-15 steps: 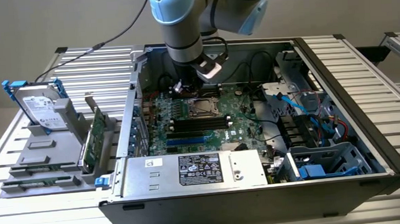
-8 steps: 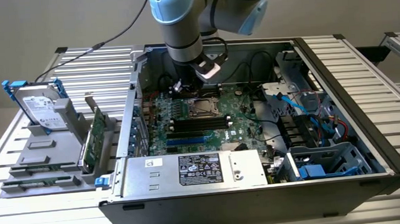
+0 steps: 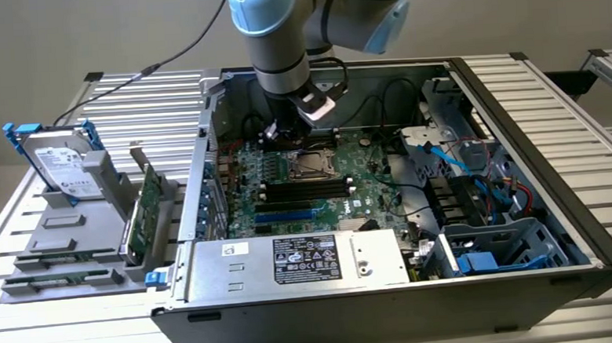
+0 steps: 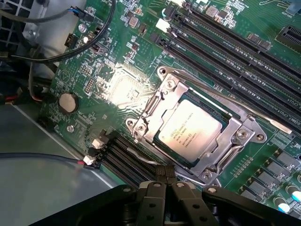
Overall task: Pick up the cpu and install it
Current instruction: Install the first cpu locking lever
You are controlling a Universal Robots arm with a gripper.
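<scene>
Exterior view, for your list: the arm reaches down into the open computer case [image 3: 541, 155]. Its gripper [image 3: 281, 133] is low over the motherboard [image 3: 334, 197], just beside the socket where the cpu [image 3: 311, 165] lies flat. A labelled power supply [image 3: 300, 260] runs along the case's near edge. Outside the case, on the exterior view's left, you have a hard drive [image 3: 60, 165] standing upright in a grey rack [image 3: 68, 231], with green card boards [image 3: 145, 207] beside it. Wrist view: the cpu [image 4: 188, 132] sits square in its socket, silver top up, with a metal frame [image 4: 237, 137] around it and a thin lever [image 4: 263, 120] alongside. The gripper [image 4: 165, 176] hangs near the socket's edge, fingers clenched together and grasping nothing. Also on the board are dark memory slots [image 4: 221, 42] and a coin battery [image 4: 68, 102].
</scene>
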